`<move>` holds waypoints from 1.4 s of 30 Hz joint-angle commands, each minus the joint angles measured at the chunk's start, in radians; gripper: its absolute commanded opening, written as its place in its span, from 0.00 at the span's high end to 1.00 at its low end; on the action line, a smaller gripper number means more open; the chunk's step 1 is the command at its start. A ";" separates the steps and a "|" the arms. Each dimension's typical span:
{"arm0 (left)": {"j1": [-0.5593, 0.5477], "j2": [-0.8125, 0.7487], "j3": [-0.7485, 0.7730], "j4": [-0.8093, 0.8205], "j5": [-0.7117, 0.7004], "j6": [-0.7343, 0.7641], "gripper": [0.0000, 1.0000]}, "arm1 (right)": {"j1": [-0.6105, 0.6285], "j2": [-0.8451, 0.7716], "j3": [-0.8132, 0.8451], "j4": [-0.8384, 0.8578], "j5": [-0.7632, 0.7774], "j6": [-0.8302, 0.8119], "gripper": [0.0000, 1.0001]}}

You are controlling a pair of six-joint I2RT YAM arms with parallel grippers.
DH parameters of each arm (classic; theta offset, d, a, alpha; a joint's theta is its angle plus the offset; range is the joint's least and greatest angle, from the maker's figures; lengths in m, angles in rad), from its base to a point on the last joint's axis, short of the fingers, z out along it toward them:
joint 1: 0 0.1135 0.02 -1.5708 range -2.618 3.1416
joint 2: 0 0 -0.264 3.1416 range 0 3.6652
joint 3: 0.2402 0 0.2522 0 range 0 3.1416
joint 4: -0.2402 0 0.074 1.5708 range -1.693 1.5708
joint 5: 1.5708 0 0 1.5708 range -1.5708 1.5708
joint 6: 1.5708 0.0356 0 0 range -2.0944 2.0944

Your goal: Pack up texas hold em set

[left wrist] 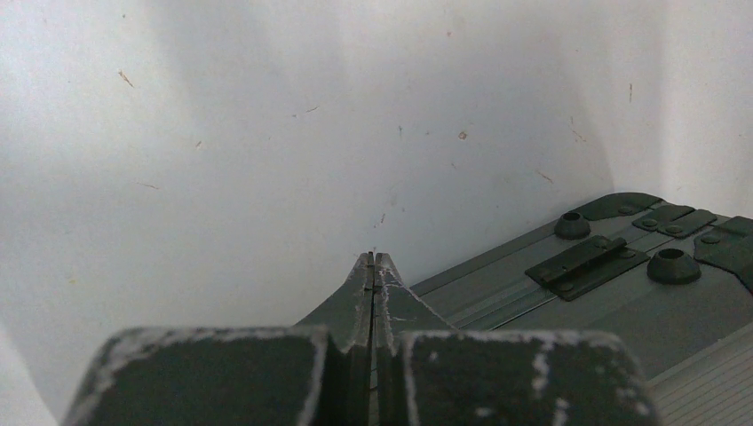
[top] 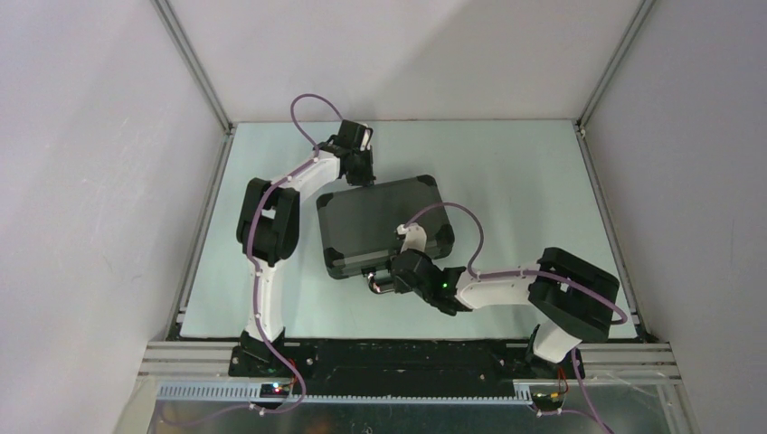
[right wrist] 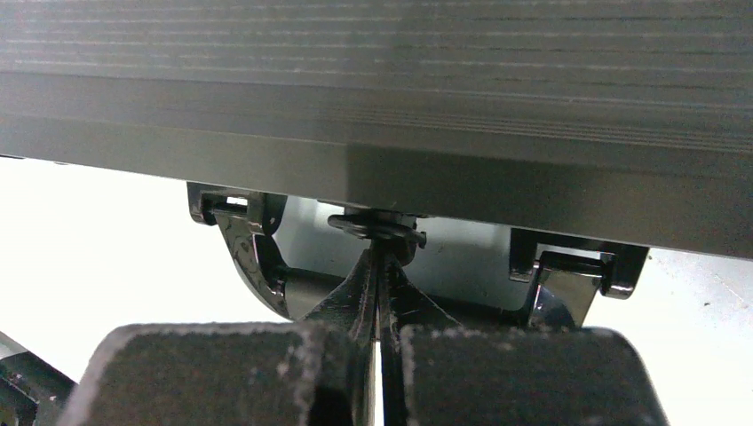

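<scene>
The texas hold em set shows only as a black hard case [top: 384, 221] lying flat on the table with its lid down, so whatever it holds is hidden. My left gripper [top: 362, 176] is shut at the case's far edge, near its middle. In the left wrist view its tips [left wrist: 374, 259] point past the case's back edge [left wrist: 622, 306], beside a hinge [left wrist: 586, 262]. My right gripper [top: 377, 277] is shut at the case's near front edge. In the right wrist view its tips [right wrist: 380, 253] touch a small dark tab [right wrist: 377, 224] under the case's edge [right wrist: 373, 177], between two chrome handle brackets [right wrist: 240, 235].
The pale green table top [top: 516, 172] is enclosed by white walls with metal frame posts [top: 194, 63]. A metal rail [top: 407, 362] runs along the near edge by the arm bases. The right arm's elbow [top: 574, 289] sits low, to the right of the case.
</scene>
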 commanded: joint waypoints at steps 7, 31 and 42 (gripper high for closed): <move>-0.009 -0.008 0.032 -0.004 0.013 0.026 1.00 | -0.022 0.067 0.018 0.025 -0.003 0.027 1.00; -0.010 -0.011 0.029 -0.004 0.023 0.024 1.00 | -0.009 0.055 -0.013 -0.139 0.080 0.115 1.00; -0.009 -0.009 0.029 -0.004 0.026 0.024 1.00 | -0.015 0.044 -0.045 -0.169 0.088 0.190 1.00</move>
